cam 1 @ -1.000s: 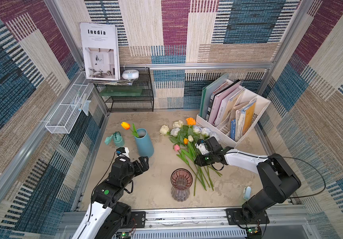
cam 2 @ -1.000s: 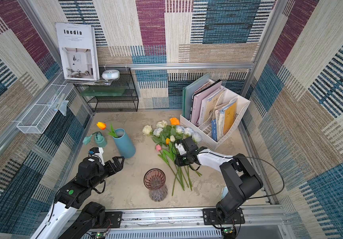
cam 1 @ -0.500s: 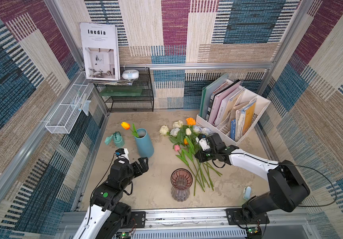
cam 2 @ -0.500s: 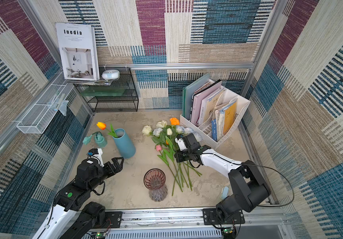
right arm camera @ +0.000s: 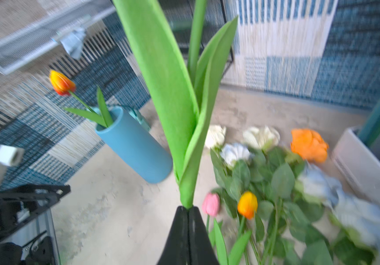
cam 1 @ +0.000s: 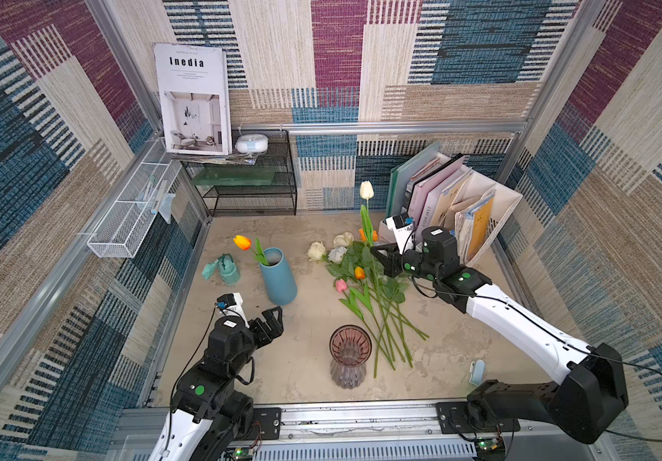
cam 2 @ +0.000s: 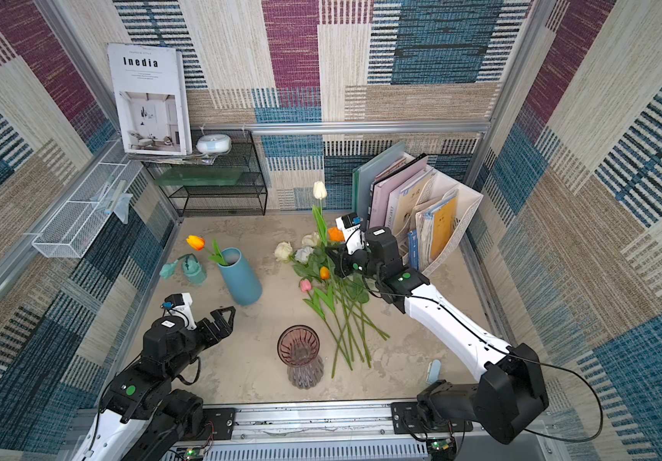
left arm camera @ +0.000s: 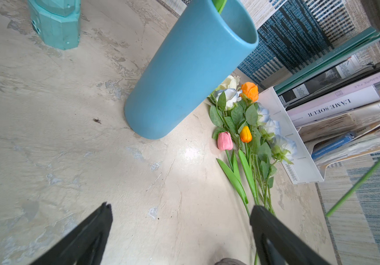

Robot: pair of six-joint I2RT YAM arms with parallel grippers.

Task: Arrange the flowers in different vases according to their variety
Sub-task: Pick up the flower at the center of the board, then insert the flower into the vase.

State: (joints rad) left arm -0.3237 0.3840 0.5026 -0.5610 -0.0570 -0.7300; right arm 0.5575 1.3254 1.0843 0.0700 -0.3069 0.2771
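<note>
One stem lifted: the right gripper (right arm camera: pixel 188 209) is pinched tight on the white tulip (cam 1: pixel 366 189), low on its stem just under the leaves. A second ago it was down among the stems on the tabletop (cam 1: pixel 309 379). Now the tulip stands upright and clear of them, well off to the right-arm side of the blue vase (cam 1: pixel 279 279).
Meaning: the pick looks done. The carry to the blue vase, which already holds a tulip, seems next.
Idle arm: the left gripper (left arm camera: pixel 180 207) is spread wide and empty, just on the robot's side of the blue vase.
Vases: two. The blue one has company; the purple ribbed glass vase (cam 1: pixel 349 355) is empty, nearer the robot than the blue vase.
Tulips: four. White is held, and the orange-red tulip (cam 1: pixel 242 242) sits in the blue vase. The pink tulip (cam 1: pixel 341 285) and small orange tulip (cam 1: pixel 359 273) lie right of it.
Ruffled heads: seven roses (cam 1: pixel 316 251) by my count, some overlapped by leaves. One is orange, the rest white, cream or pale blue, and all lie right of the blue vase.
</note>
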